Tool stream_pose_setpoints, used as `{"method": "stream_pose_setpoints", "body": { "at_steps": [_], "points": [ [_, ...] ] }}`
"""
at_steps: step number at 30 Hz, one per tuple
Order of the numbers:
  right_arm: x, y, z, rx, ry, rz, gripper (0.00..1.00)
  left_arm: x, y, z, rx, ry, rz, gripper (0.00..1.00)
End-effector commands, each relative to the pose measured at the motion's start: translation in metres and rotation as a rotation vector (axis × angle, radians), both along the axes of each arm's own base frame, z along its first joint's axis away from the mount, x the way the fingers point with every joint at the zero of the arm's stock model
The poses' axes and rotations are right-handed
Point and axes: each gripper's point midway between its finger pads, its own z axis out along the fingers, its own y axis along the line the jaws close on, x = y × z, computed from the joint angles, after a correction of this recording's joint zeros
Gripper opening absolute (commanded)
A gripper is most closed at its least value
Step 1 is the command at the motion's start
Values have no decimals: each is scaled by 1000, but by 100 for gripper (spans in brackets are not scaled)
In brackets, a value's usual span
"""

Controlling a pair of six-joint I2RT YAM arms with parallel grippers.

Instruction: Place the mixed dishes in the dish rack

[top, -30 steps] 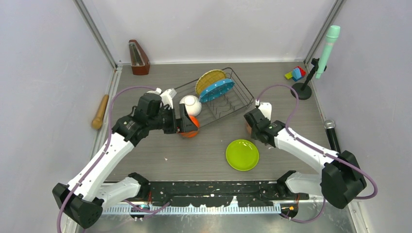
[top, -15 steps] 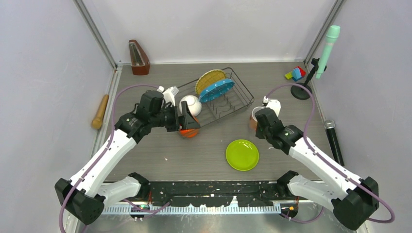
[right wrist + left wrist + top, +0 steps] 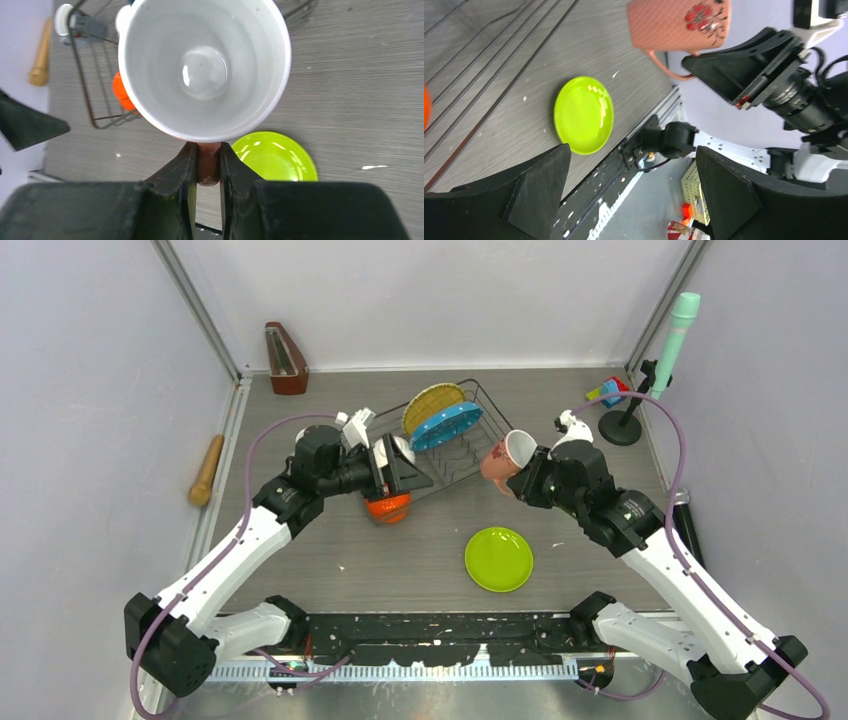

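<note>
**Salmon-pink mug lifted, heading for the rack**

Top view: salmon-pink mug [image 3: 505,460] is off the table, tipped on its side with the mouth toward the right arm. It hangs in the right gripper [image 3: 528,480], just beside the right end of the dish rack [image 3: 500,418]. Step in hand, as I read it: carrying the mug to the rack. The next move calls for swinging it over the rim to a free spot clear of the plates, then lowering and letting go. Left gripper [image 3: 395,470] hovers at the rack's near-left end, over the orange bowl [image 3: 388,508], which sits in the rack.

Left wrist view: left jaws spread wide, nothing between them. Mug and lime green plate [image 3: 584,115] lie ahead.

Right wrist view: both fingers [image 3: 185,170] are pinched on the mug's handle, white inside facing the camera.

Count:
- Plates, three: yellow woven plate [image 3: 432,405] and teal-blue plate [image 3: 447,426] on edge in the rack, lime one on the table.
- Bowls, two: orange, plus white bowl [image 3: 401,446], mostly hidden; can't tell if it is in the rack.
- Mugs, one seen.
- Rack, one.
</note>
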Motion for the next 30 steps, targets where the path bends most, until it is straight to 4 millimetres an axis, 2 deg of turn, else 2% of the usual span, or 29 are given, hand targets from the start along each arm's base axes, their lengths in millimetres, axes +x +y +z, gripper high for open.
{"method": "stream_pose_setpoints", "body": {
  "at_steps": [1, 7, 12, 16, 21, 30],
  "points": [
    [5, 31, 75, 281, -139, 61, 0, 11, -14, 61, -189, -173, -18, 100],
    [-8, 66, 125, 559, -159, 220, 0, 32, -3, 89, -270, -236, 21, 100],
    [-11, 75, 154, 692, -211, 282, 0, 45, 6, 110, -387, -193, 24, 100],
    [-14, 88, 175, 836, -229, 361, 0, 44, 3, 121, -460, -159, -5, 100],
    [-9, 103, 188, 973, -189, 412, 0, 45, -1, 135, -563, -133, -39, 100],
    [-3, 115, 195, 1054, -165, 467, 0, 48, -10, 145, -627, -93, -66, 100]
  ]
}}
